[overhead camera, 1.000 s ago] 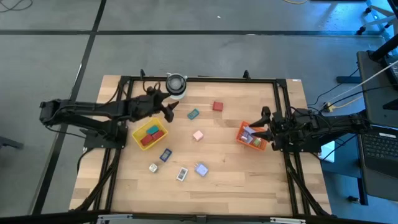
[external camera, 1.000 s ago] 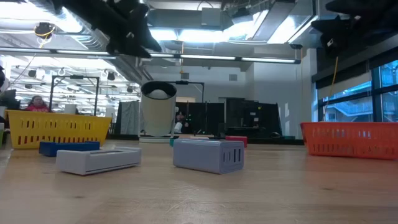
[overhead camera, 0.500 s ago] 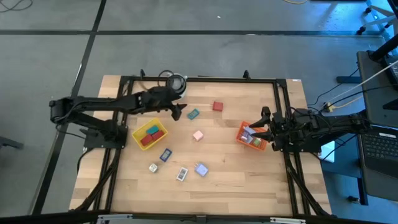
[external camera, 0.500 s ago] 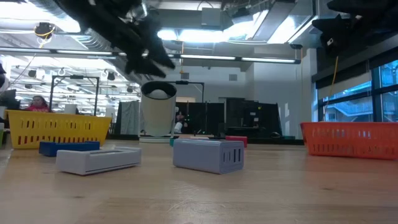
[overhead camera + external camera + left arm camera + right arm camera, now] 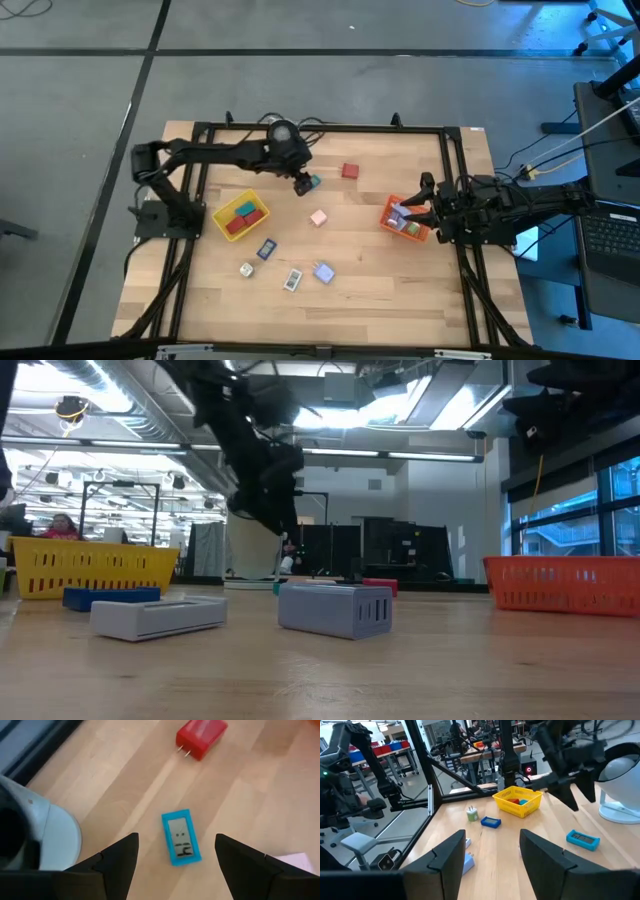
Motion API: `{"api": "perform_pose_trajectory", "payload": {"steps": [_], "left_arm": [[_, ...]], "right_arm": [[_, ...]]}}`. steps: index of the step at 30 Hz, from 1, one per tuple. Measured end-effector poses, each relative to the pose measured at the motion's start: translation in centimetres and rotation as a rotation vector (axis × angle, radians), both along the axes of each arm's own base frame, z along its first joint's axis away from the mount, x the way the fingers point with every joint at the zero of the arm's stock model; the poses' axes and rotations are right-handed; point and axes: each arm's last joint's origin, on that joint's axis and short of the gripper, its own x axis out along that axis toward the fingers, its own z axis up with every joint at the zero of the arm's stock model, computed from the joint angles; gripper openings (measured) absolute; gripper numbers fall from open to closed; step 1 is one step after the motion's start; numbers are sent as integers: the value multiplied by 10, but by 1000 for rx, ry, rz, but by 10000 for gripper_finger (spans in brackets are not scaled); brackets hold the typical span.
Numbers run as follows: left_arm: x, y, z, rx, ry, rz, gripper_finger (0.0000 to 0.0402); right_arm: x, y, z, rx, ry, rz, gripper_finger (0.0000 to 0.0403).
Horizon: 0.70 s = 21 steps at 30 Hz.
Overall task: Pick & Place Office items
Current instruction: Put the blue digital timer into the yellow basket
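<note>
My left gripper (image 5: pixel 303 184) hangs open, tilted downward, just above a teal item with a small display (image 5: pixel 181 837). That item lies flat on the wood, and the fingertips are still above it without touching it. A red plug-like item (image 5: pixel 201 738) lies farther off. In the low view, my left gripper (image 5: pixel 275 510) hangs well above the table. My right gripper (image 5: pixel 428 210) waits at the table's right, its fingers above the orange tray (image 5: pixel 405 218). Its fingers stand apart with nothing between them in the right wrist view.
The white-and-grey cylinder (image 5: pixel 283 133) stands at the far edge, close behind my left arm. The yellow tray (image 5: pixel 240 215) holds red and teal pieces. A pink item (image 5: pixel 318 217), a dark blue one (image 5: pixel 266 249), two white ones (image 5: pixel 292 281) and a pale blue one (image 5: pixel 323 272) lie on the near half.
My left gripper has swung from near the yellow tray's far side toward the table's middle. It has also come down and tipped its fingers downward, ending over the teal item. It has stayed open. My right arm has kept still.
</note>
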Motion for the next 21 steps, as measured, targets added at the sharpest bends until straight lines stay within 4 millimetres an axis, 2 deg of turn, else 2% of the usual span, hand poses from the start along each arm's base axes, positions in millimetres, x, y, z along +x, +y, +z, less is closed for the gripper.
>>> {"api": "perform_pose_trajectory", "payload": {"steps": [7, 12, 21], "left_arm": [[23, 7, -22, -61, 110, -47, 258], [31, 10, -39, -81, 167, -56, 260], [32, 12, -39, -70, 169, -45, 260]], "right_arm": [[0, 0, -2, -25, 18, 2, 187], [0, 0, -4, -27, 33, 3, 187], [0, 0, -4, -27, 34, 3, 187]]}}
